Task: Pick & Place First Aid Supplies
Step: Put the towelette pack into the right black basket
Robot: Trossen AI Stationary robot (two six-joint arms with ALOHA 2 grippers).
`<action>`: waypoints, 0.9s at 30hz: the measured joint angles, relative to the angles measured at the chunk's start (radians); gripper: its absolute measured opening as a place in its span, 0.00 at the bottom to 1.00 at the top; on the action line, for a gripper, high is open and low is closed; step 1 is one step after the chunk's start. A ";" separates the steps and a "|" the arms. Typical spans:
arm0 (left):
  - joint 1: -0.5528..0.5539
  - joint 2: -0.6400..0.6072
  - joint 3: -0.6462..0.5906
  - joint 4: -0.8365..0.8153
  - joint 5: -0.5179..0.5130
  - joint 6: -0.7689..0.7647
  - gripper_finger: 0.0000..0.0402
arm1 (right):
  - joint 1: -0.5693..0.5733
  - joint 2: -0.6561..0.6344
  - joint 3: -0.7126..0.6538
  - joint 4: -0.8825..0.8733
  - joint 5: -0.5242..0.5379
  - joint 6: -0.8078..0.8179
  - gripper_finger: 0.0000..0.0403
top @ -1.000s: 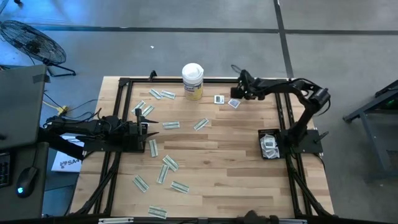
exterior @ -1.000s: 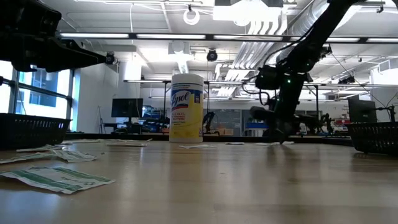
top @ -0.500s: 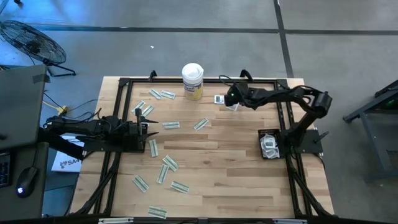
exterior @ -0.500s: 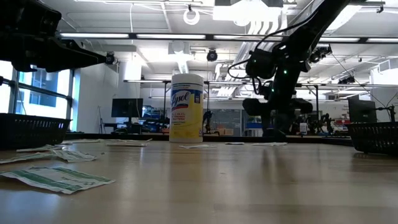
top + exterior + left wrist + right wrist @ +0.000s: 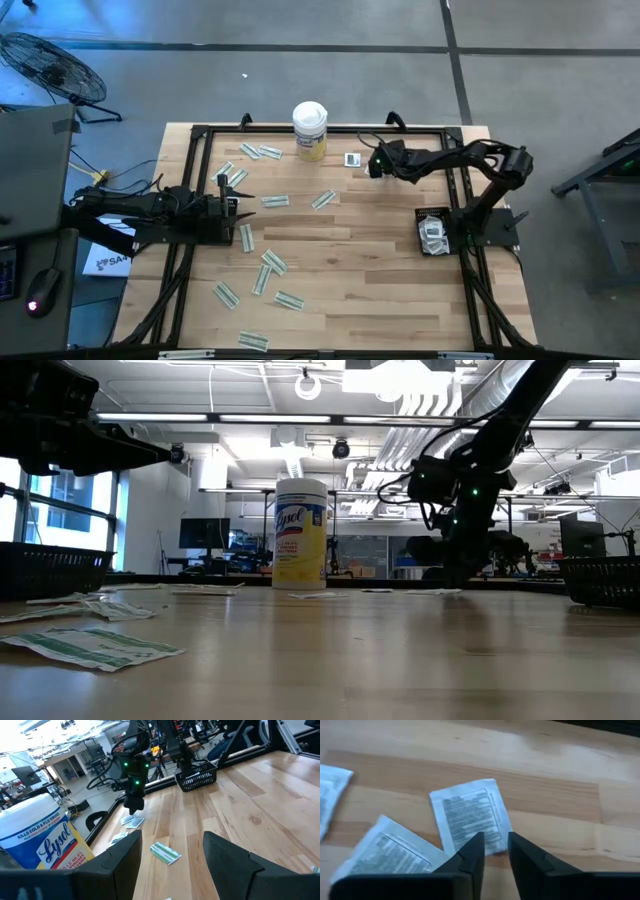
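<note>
Pickup is the step in hand: the right gripper (image 5: 374, 165) is reaching low over the far part of the pale wooden tabletop (image 5: 350, 260), just right of the white-lidded yellow-labelled canister (image 5: 310, 130), and its jaws are standing narrowly apart at the near edge of a small white square printed packet (image 5: 471, 816), not yet clamping it. A second white packet (image 5: 390, 854) is lying just beside the first. Many narrow green-white strip packets (image 5: 272, 262) are lying scattered over the tabletop's left half, and the black mesh basket (image 5: 432, 232) by the right arm's base is holding a few pieces. The left gripper (image 5: 243, 203) is waiting above the left side, jaws wide apart. Next, judging from this, the jaws need to pinch the square's edge and lift cleanly toward the basket.
</note>
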 joint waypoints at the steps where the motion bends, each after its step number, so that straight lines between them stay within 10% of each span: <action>1: 0.000 0.000 0.000 0.000 0.000 0.000 0.51 | 0.000 0.000 0.000 0.004 0.000 -0.001 0.17; 11: 0.000 0.000 0.000 0.000 0.000 0.000 0.51 | -0.003 0.000 -0.002 0.010 0.053 -0.021 0.06; 27: 0.000 0.000 0.000 0.000 0.000 0.000 0.51 | -0.022 0.000 -0.002 0.020 0.020 0.042 0.23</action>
